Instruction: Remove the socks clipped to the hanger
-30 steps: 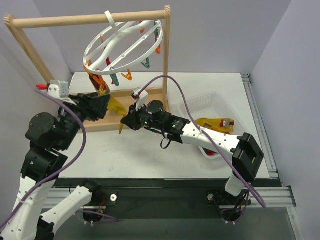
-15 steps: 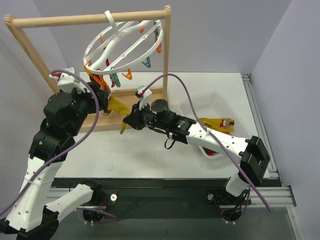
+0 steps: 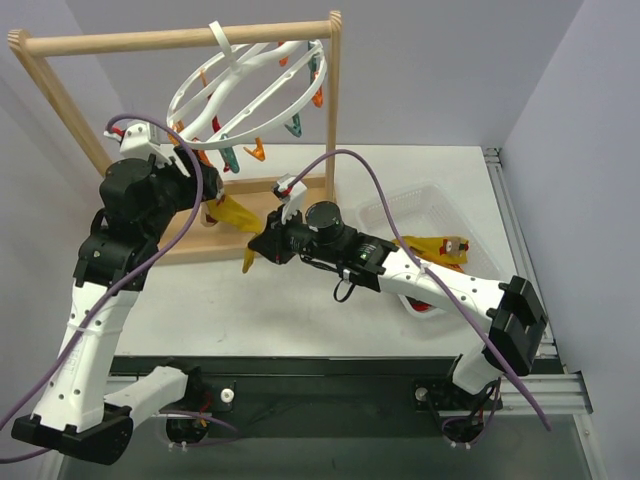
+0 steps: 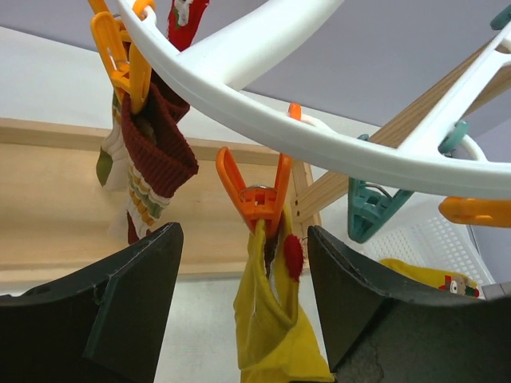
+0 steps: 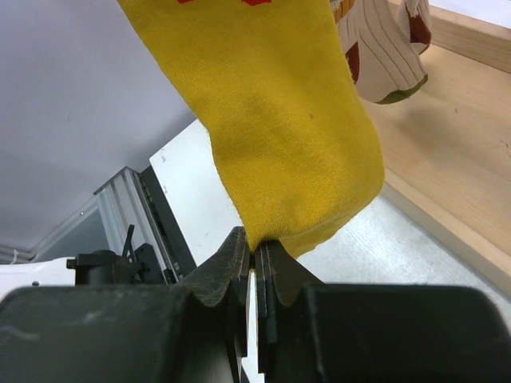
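1. Two pincers are on one sock. My right pincer (image 5: 257, 255) is closed tight on a thin fold at the toe end of the mustard sock (image 5: 271, 120). My left pincer (image 4: 243, 295) stands wide open and holds nothing, with one finger on either side of that sock just below the orange clip (image 4: 257, 195).
2. The mustard sock hangs from that clip on the hanger (image 3: 250, 75), low on the ring's left side. Its toe is drawn out toward my right arm.
3. My right hold is shallow, only an edge of fabric. If I pull before the clip lets go, the fold may slide out of the jaws.
4. The hanger hangs by its hook from the wooden rack (image 3: 180, 40), so I judge it free to swing. A hard tug would tip the ring further and could lift the hook off the bar.
5. The brown sock (image 4: 156, 152) hangs just beside my left finger. Closing off-centre could snag it, or pinch cloth instead of the clip's handles.
6. If the clip opens while the sock is taut, the ring may spring back and knock my left fingers.
7. The basket (image 3: 425, 205) is well to the right, so a weak grip could drop the sock short of it.
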Controlling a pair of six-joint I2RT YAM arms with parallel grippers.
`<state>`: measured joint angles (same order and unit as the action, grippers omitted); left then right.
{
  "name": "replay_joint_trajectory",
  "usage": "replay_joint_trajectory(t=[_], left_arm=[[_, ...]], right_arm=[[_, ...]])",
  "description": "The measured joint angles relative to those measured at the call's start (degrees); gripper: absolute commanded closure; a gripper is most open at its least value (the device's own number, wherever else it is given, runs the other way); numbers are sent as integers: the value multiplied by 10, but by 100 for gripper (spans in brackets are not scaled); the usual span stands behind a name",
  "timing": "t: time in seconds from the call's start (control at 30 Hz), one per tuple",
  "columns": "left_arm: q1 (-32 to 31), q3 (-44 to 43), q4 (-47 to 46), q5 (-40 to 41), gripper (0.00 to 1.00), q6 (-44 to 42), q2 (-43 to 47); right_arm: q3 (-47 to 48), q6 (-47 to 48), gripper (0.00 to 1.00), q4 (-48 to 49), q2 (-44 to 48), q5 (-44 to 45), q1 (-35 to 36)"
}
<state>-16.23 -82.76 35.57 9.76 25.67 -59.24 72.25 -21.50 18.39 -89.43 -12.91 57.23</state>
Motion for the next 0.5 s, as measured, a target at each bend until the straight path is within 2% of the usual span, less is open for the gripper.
replay_joint_trajectory(t=[0.33,0.5], left_arm=[[14,-25,-34,-17,31,13,-46],[17,-35,-43,-28,40,16,-52]], right_arm=[[0,0,100,-14,0,0,14],[0,1,100,-24,0,0,19]])
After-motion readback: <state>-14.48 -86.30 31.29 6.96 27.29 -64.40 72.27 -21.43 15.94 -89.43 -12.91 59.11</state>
